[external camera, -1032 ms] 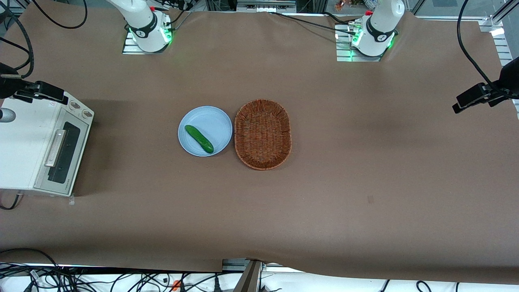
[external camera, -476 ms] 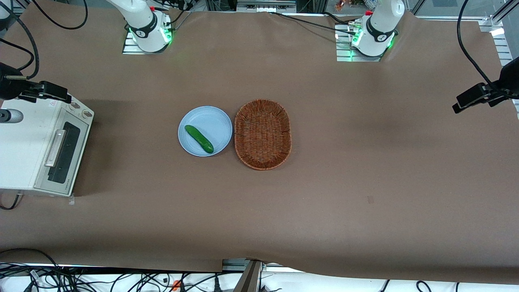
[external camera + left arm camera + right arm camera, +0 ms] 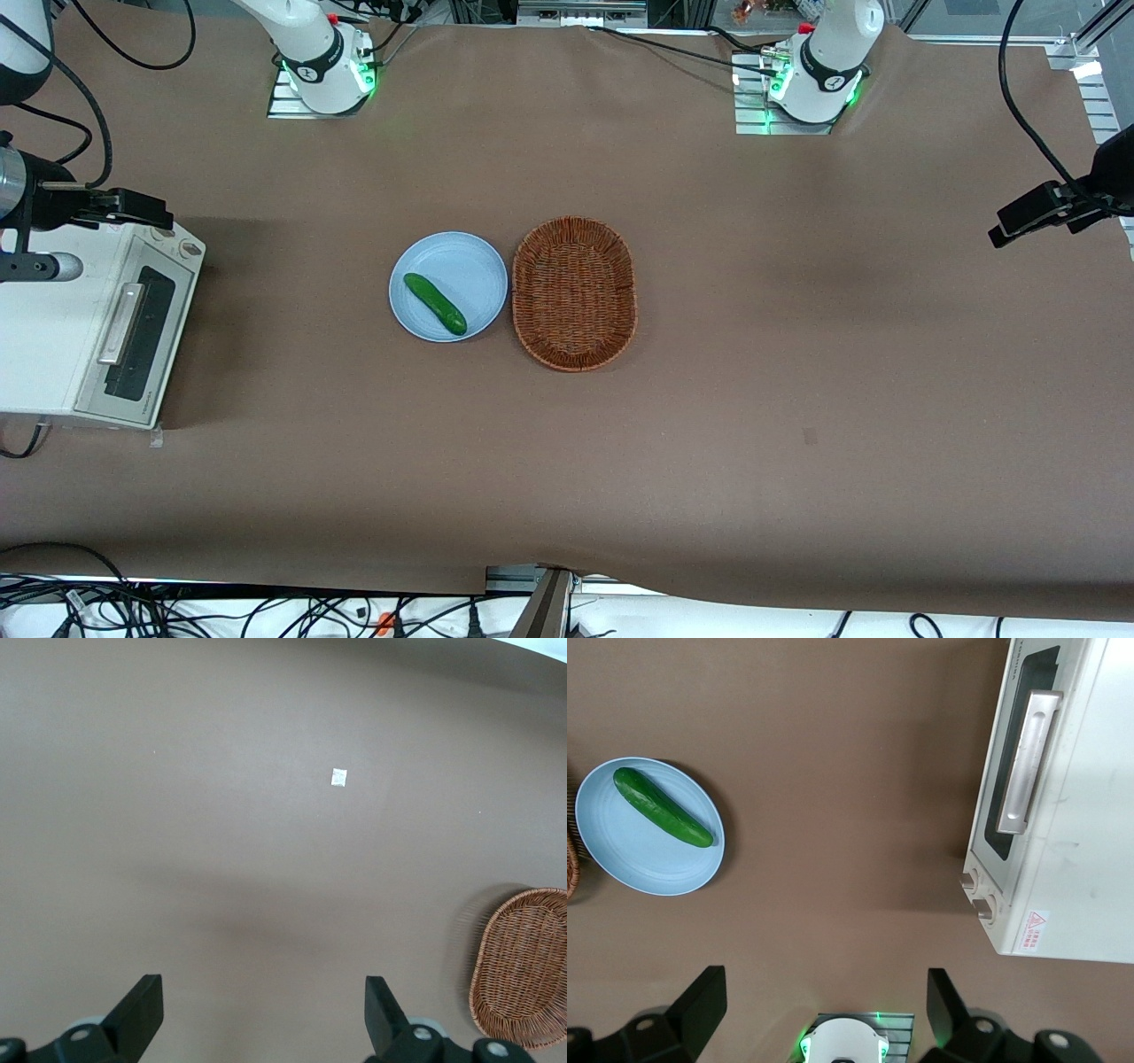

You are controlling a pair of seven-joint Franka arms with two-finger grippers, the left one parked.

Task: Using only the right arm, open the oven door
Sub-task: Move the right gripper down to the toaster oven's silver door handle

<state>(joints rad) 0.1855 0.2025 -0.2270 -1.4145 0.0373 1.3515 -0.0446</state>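
The white toaster oven (image 3: 53,319) stands at the working arm's end of the table. Its oven door (image 3: 140,332) with dark glass window and silver bar handle (image 3: 121,323) is closed flat against the oven. The right arm's gripper (image 3: 133,208) hovers high above the table beside the knob end of the oven, farther from the front camera than the handle. In the right wrist view the gripper (image 3: 824,1005) is open and empty, and the oven door (image 3: 999,771), its handle (image 3: 1026,762) and the two knobs (image 3: 977,895) show below, untouched.
A light blue plate (image 3: 469,261) with a green cucumber (image 3: 435,303) lies mid-table, beside a brown wicker basket (image 3: 574,292). Plate (image 3: 620,868) and cucumber (image 3: 662,806) also show in the right wrist view. The working arm's base (image 3: 323,62) stands at the table's edge.
The gripper has shifted a little beside the oven's knob end toward the middle of the table. The oven door has not moved.
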